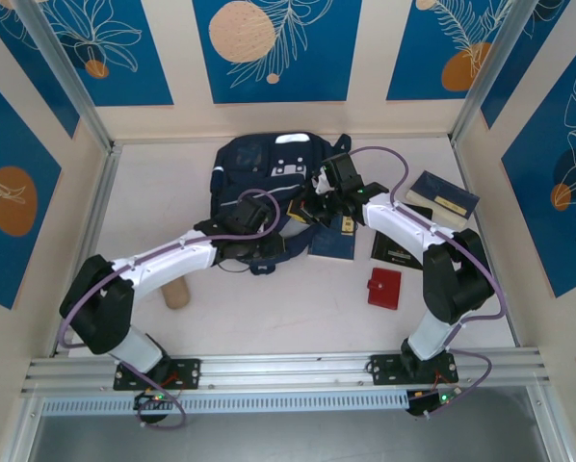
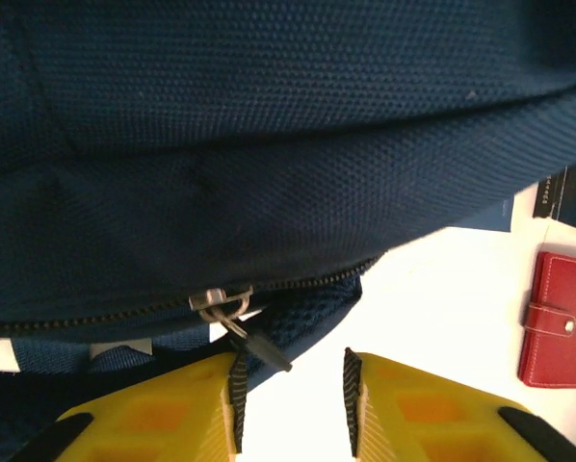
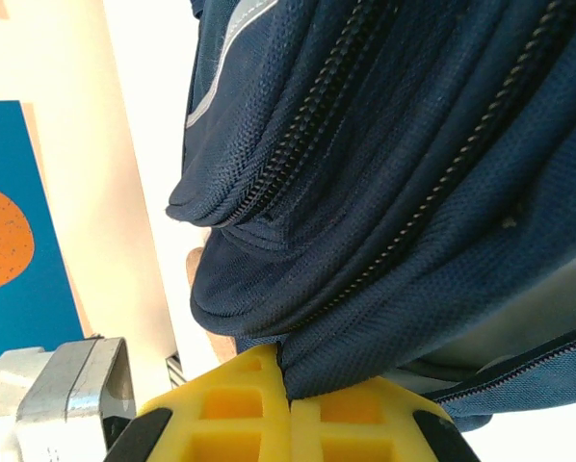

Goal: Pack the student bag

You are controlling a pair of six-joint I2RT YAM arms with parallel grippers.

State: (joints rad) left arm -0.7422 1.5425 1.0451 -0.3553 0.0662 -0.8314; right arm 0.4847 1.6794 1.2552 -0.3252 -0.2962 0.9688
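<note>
The student bag (image 1: 259, 173), a dark navy backpack, lies at the back middle of the table. My left gripper (image 2: 293, 399) is open at the bag's near edge, just below a closed zipper (image 2: 298, 284) whose metal slider and dark pull tab (image 2: 254, 346) hang by my left finger (image 2: 232, 395). My right gripper (image 3: 290, 385) is shut on a fold of the bag's fabric (image 3: 384, 289), at the bag's right side (image 1: 322, 188). Two zipper lines run up the cloth above it.
Navy booklets with gold labels (image 1: 334, 239) lie right of the bag; another booklet (image 1: 444, 195) lies on a cream block at the far right. A red wallet (image 1: 384, 287) (image 2: 558, 318) sits in front. A tan cylinder (image 1: 176, 295) rests near the left arm.
</note>
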